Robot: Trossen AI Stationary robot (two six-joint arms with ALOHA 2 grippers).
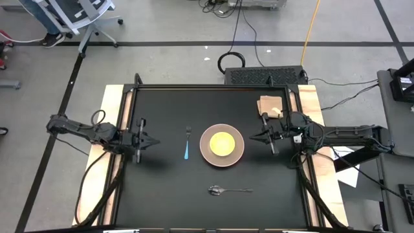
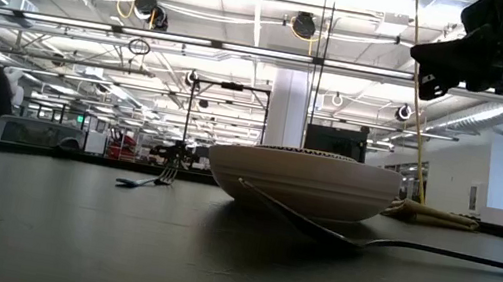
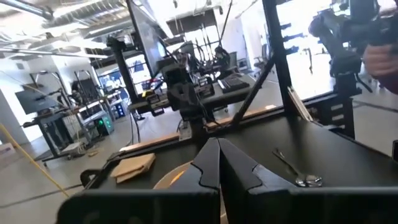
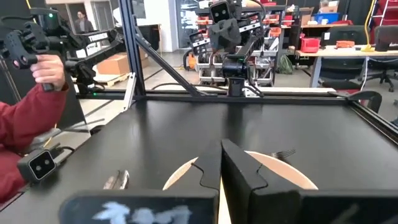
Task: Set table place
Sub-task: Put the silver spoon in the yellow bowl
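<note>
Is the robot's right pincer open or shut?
Shut. The right pincer hovers beside the plate with its two fingers pressed together to a point, holding nothing; the right wrist view shows no gap between them.

No legible text, label, brand, number or sign appears in any view. The right wrist view shows pale lettering on the dark base of the pincer in the foreground, but it cannot be read.
</note>
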